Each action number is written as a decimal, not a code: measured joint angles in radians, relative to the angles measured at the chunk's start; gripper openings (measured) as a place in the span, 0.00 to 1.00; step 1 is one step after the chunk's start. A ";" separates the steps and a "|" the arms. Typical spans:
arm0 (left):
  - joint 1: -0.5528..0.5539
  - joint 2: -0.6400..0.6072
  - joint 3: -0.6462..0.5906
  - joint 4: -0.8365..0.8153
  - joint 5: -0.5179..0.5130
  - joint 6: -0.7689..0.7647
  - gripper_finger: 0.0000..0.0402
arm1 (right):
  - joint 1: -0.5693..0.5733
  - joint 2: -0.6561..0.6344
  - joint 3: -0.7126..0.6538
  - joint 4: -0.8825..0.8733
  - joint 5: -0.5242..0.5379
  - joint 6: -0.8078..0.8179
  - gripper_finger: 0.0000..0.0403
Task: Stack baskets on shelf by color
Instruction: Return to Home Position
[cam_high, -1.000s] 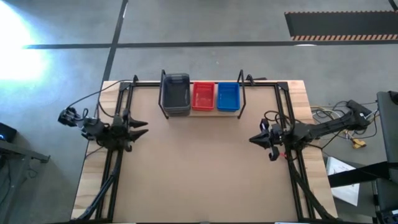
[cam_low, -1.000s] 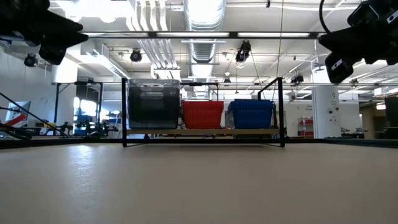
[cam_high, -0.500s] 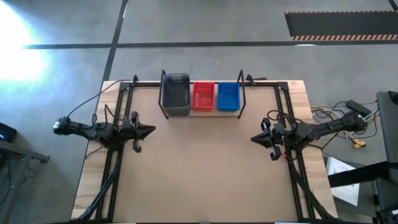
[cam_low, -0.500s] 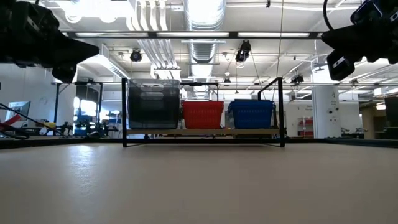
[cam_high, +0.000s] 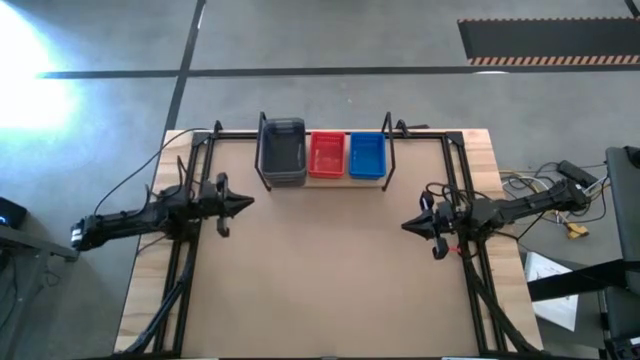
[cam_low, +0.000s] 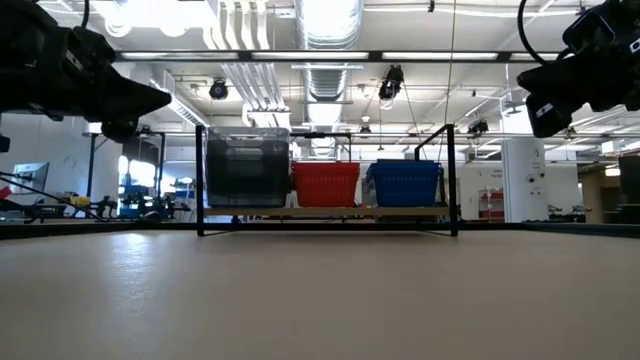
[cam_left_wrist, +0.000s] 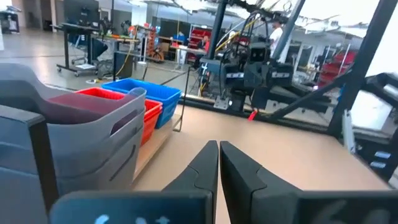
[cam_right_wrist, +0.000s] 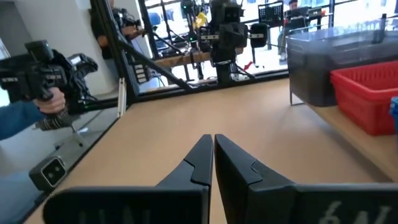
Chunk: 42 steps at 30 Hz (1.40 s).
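– Tabletop (cam_high: 320, 270), far edge: shelf (cam_low: 330, 212) is loaded w/ grey stack (cam_high: 282, 150), red stack (cam_high: 327, 154), blue stack (cam_high: 367, 154), side by side.
– L gripper (cam_high: 243, 203) has been swung inward vs. 1 s ago; R gripper (cam_high: 407, 224) hardly shifted. Both are pinched fully closed, nothing held. Sorting judged done; homing underway.

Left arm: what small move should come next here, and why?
Probably ease the left gripper into a rest pose at its side of the table, opposite the right gripper. Both have jaws shut on nothing, and the grey baskets, red baskets and blue baskets already sit sorted on the shelf, so nothing seems left to pick.
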<state>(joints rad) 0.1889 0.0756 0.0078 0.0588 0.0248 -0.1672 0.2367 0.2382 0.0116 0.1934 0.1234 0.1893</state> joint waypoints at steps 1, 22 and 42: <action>0.004 0.008 0.000 0.000 0.000 0.011 0.00 | 0.000 0.000 0.000 0.003 0.000 -0.012 0.02; 0.008 0.075 -0.003 0.009 0.004 0.070 0.00 | -0.177 -0.238 -0.001 -0.137 -0.017 -0.054 0.02; 0.008 0.123 -0.003 0.008 -0.019 0.071 0.00 | -0.292 -0.229 -0.001 -0.145 -0.175 -0.078 0.02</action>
<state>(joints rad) 0.1970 0.1990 0.0044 0.0672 0.0055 -0.0959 -0.0551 0.0093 0.0105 0.0486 -0.0517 0.1116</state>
